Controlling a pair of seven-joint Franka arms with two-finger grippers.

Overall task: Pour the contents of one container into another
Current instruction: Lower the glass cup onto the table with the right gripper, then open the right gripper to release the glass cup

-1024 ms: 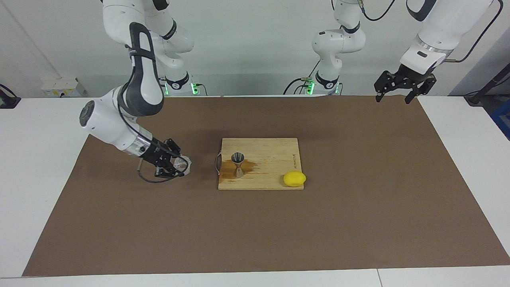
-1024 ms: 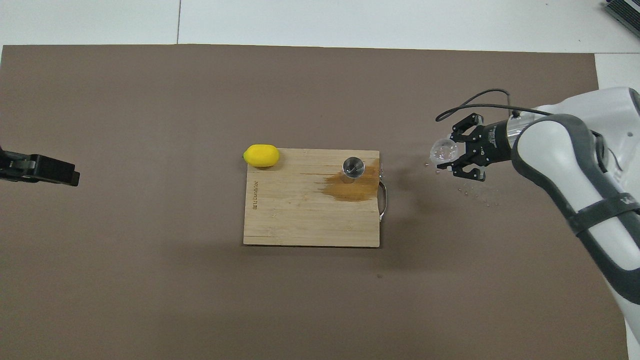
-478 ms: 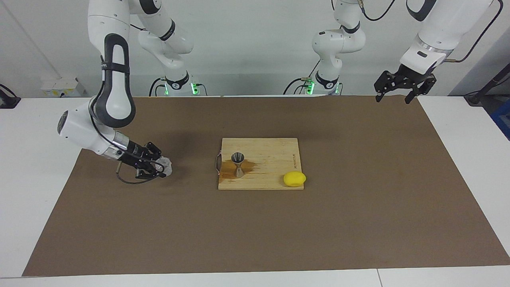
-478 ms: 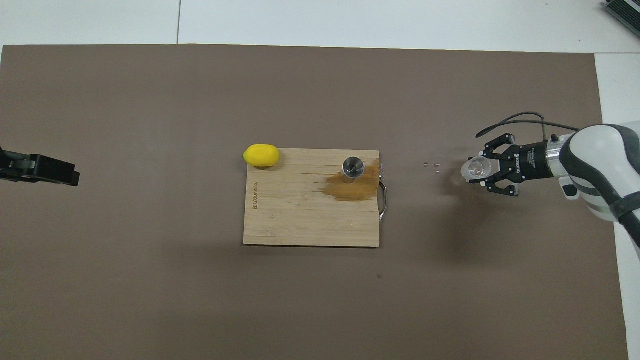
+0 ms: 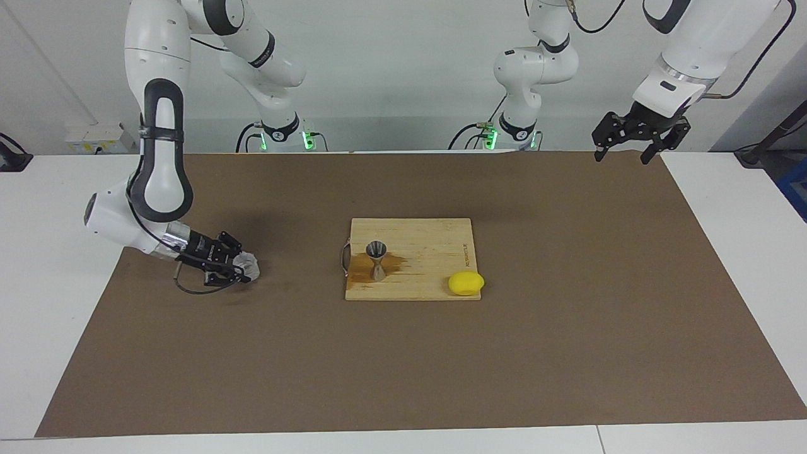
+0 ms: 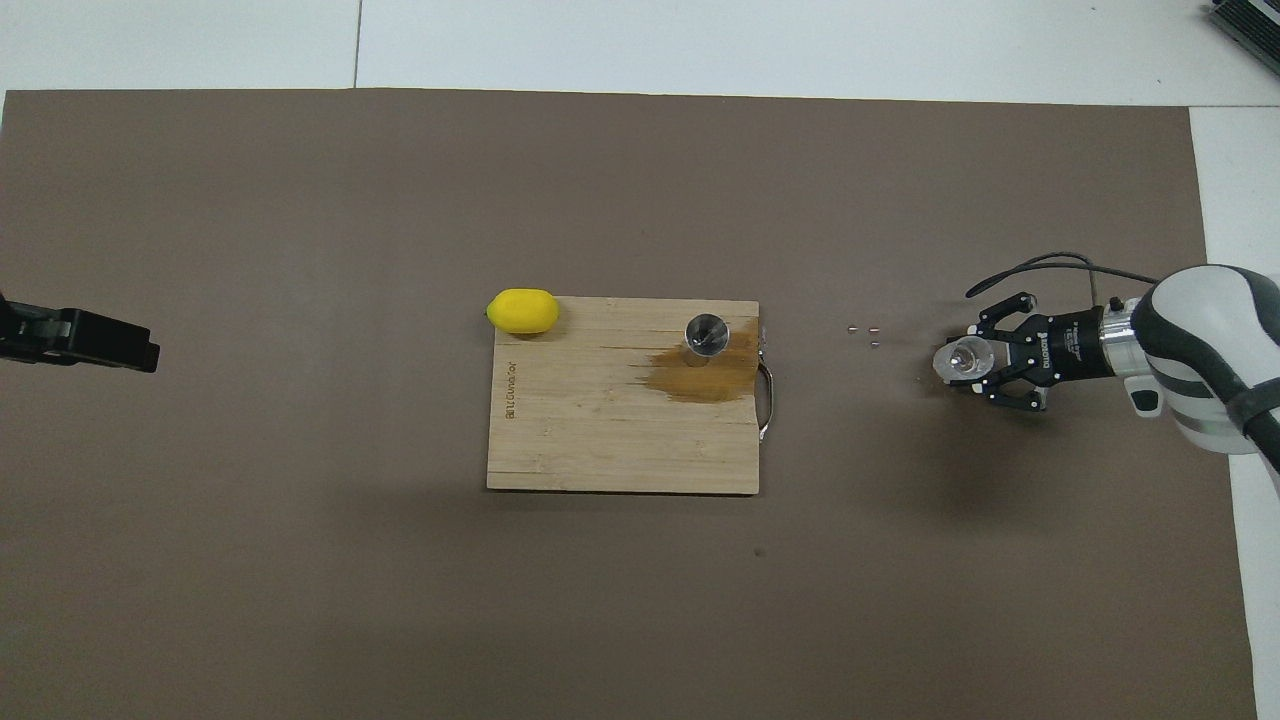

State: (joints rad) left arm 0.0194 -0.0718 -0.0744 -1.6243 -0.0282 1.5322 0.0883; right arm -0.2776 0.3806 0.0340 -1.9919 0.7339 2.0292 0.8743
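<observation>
Brown mat (image 5: 567, 315); left gripper (image 6: 80, 340) half cropped.

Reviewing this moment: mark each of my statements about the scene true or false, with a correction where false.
1. The right pincer holds the glass tumbler. True.
2. The jigger stands on the cutting board. True.
3. The lemon sits at the board's end toward the right arm. False: it sits at the corner toward the left arm's end.
4. The board is dry. False: a brown stain surrounds the jigger.
5. The left pincer grips the lemon. False: it waits open over the mat's corner.
</observation>
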